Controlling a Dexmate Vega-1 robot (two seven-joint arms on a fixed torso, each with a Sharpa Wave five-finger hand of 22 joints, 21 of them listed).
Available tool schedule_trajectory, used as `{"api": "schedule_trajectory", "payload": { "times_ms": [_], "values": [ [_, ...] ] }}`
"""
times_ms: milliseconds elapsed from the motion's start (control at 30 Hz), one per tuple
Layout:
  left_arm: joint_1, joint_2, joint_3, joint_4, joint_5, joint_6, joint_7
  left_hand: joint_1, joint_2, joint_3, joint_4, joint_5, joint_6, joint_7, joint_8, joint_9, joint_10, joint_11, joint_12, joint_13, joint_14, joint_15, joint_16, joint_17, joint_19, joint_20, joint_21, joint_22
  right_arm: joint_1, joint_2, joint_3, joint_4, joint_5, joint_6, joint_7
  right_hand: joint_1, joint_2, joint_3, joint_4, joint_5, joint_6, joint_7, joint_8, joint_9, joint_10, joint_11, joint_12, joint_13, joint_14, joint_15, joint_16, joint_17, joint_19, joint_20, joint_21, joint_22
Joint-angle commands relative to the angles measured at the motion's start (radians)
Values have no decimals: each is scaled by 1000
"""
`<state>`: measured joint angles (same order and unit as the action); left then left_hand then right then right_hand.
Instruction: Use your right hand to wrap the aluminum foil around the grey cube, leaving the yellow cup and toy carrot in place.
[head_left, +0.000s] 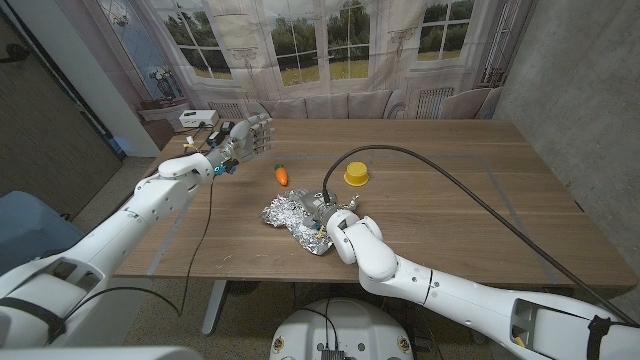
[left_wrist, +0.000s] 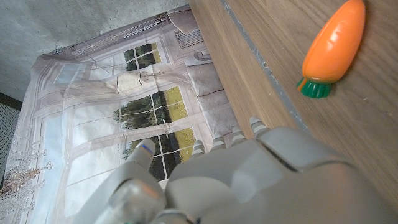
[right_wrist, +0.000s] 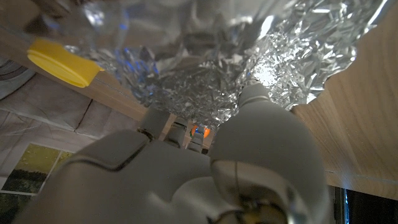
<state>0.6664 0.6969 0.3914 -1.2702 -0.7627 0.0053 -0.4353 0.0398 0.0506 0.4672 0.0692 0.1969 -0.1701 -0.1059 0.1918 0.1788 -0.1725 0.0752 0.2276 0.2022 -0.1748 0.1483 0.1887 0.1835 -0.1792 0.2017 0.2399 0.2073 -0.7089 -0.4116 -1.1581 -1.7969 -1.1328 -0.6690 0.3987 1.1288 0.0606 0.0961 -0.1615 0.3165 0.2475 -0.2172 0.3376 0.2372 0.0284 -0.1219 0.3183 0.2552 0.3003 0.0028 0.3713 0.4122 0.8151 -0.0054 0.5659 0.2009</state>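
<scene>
At table centre: foil (head_left: 292, 217) lies crumpled, a silver heap near the front edge; in my right wrist view it shows as creased sheet (right_wrist: 249, 56) rising over my fingers.
Cube: I cannot make it out; the foil bunches where it would sit.
My right hand (head_left: 335, 222): at the foil's 3 o'clock side, touching it. My fingertips (right_wrist: 255, 96) press into the crinkled sheet, fingers partly curled against it. Whether I truly hold a fold or only push on it, I cannot tell.
My left hand (head_left: 243, 138): raised above the table at about 10 o'clock from the foil, well apart from it, palm upright, fingers apart and reaching level across the table, holding nothing. In its wrist view the back of it (left_wrist: 249, 180) shows over the table edge.
Carrot (head_left: 282, 174): lies on the wood at 12 o'clock from the foil, near it but apart; orange body, green stub end (left_wrist: 329, 46).
Cup (head_left: 356, 175): yellow, at about 2 o'clock from the foil, apart from it, just beside a black cable (head_left: 440, 175); its rim (right_wrist: 56, 62) shows past the foil.
Table (head_left: 500, 200): wooden.
</scene>
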Motion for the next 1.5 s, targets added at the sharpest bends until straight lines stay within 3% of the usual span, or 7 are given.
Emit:
{"api": "schedule_trajectory", "payload": {
  "times_ms": [33,467,833,933,1000,1100,1500],
  "values": [
    [-30,-17,11,39,12,-7,-17,-8,3,1,5,3,-79,-4,2,2,-104,6,-5,6,-79,4,1,6,-10,7,-1,1,-68,-10,67,34,97,60,-272,157,77,28,-1,-14,207,1,73,11,107,24,29,-2,151,-200,34,19,124,-126,68,12],
    [-55,-32,21,68,25,-12,-27,-12,1,-4,11,4,-78,0,0,2,-106,6,-5,6,-83,3,1,6,-12,6,-2,2,-99,-21,96,42,179,88,-432,272,82,61,9,-66,471,173,191,32,414,101,157,37,384,-229,67,69,141,-204,209,17],
    [-58,-34,22,73,29,-12,-25,-14,0,-7,14,5,-77,3,0,2,-109,6,-6,6,-87,3,0,6,-15,3,-3,2,-74,29,49,58,126,-82,-357,256,73,40,41,-98,409,199,149,22,413,135,166,54,436,-218,41,75,158,-206,300,18],
    [-59,-34,22,73,30,-11,-27,-14,0,-8,15,5,-77,3,0,2,-108,6,-6,6,-89,3,-1,6,-15,4,-3,2,-42,35,2,66,62,-148,-278,122,30,-17,95,-97,221,109,44,3,263,113,76,32,311,-166,-43,56,107,-113,326,-9],
    [-59,-34,21,74,30,-13,-27,-14,0,-9,15,5,-77,3,-1,2,-109,6,-6,6,-90,4,-1,6,-17,4,-4,2,-36,33,-1,61,67,-151,-259,59,26,-40,118,-78,70,72,-45,-16,198,104,19,16,202,-130,-84,58,-33,23,274,-27],
    [-58,-35,20,74,29,-14,-26,-14,0,-9,16,6,-76,3,0,2,-109,6,-6,6,-91,4,-1,6,-17,4,-3,2,-35,25,-3,55,68,-150,-264,21,7,-60,126,-64,1,45,-92,-24,135,91,-23,8,131,-91,-115,53,-154,103,208,-32],
    [-65,-40,23,84,30,-13,-31,-14,0,-12,19,7,-77,1,-2,2,-111,6,-6,6,-92,5,0,6,-15,5,-3,2,-81,-39,98,-77,210,-91,-308,-172,17,-125,213,-37,-129,-1,-148,-29,10,82,-95,-5,-32,-15,-163,36,-320,222,37,-34]
  ]
}}
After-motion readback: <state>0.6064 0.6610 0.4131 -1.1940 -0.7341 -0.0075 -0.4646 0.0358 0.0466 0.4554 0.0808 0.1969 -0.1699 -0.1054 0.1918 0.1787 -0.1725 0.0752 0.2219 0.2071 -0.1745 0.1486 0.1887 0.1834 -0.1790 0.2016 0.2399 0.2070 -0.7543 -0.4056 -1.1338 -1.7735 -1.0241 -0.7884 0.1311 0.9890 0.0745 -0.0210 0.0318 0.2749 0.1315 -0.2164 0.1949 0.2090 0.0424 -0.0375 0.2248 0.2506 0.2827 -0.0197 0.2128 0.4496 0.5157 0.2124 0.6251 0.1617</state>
